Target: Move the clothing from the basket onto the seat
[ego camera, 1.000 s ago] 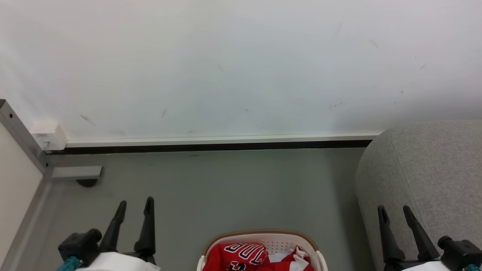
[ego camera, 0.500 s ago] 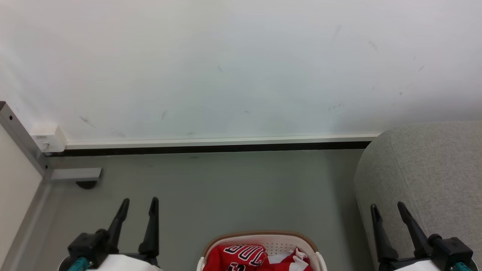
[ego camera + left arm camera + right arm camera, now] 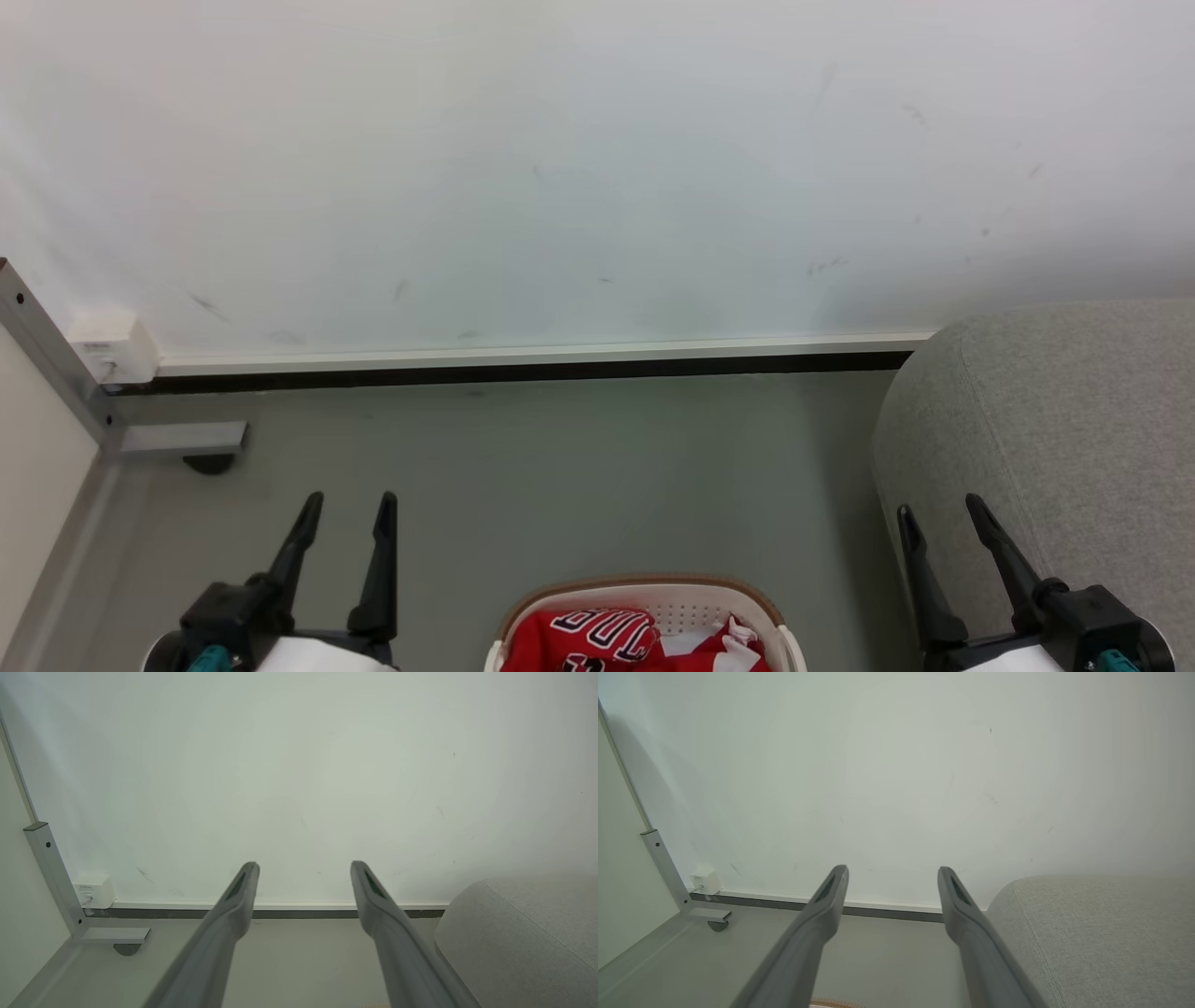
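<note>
Red lettered jersey [image 3: 597,637]: lay crumpled, bottom cut off.
White brown-rimmed plastic basket [image 3: 644,581]: mostly cut off.
Grey fabric sofa [image 3: 1055,420]: ran off the edge.
Left jaws, right jaws: stood wide apart, empty.

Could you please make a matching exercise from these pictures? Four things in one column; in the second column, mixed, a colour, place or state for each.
Things:
1. red jersey
2. basket
3. sofa
4. left gripper

Descriptions:
a. open, holding nothing
b. white, with a brown rim
c. lying in the basket
d. grey, on the robot's right

Pairs: 1-c, 2-b, 3-d, 4-a
</note>
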`<state>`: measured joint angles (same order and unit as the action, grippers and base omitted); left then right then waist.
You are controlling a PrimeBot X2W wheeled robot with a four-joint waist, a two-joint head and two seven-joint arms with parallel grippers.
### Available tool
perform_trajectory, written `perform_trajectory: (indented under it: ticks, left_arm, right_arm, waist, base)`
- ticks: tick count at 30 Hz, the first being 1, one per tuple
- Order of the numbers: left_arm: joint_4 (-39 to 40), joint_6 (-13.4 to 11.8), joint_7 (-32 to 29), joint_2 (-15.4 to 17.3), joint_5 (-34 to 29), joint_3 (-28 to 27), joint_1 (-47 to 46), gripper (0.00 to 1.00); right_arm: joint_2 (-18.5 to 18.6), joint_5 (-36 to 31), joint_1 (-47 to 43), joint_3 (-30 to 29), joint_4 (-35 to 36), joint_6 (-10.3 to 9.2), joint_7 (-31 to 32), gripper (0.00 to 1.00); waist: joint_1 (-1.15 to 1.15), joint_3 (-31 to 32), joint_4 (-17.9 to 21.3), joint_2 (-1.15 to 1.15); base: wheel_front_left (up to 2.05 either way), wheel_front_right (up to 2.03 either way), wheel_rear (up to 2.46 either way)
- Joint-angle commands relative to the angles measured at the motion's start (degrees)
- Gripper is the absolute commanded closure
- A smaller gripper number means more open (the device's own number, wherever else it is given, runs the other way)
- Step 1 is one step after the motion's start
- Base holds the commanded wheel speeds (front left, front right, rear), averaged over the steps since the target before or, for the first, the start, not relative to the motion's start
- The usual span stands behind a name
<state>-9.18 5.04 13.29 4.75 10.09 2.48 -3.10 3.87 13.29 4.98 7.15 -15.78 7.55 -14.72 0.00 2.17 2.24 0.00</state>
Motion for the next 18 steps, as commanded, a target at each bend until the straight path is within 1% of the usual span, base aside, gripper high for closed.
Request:
perform_trajectory:
  ticks: [1,14,18]
  left_arm:
    - [-0.16,0.31,0.83,0.15,-1.85,-0.14,-0.23,0.00]
    - [-1.57,1.41,1.92,-0.44,-7.31,-0.58,-0.30,0.00]
    - [-1.80,1.60,1.88,-0.61,-7.45,-1.10,-0.45,0.00]
  right_arm:
    - [0.03,-1.47,0.67,-0.34,0.30,-0.11,-0.36,0.00]
    - [-1.17,-6.24,0.65,-0.11,0.74,-0.12,-0.47,0.00]
    - [-1.10,-5.70,0.65,-0.12,0.91,-0.12,-0.48,0.00]
  waist:
    - [0.00,0.05,0.06,0.00]
    - [0.00,0.14,0.55,0.00]
    - [0.00,0.04,0.59,0.00]
  base:
    - [0.00,0.00,0.00]
    - [0.00,0.00,0.00]
    - [0.00,0.00,0.00]
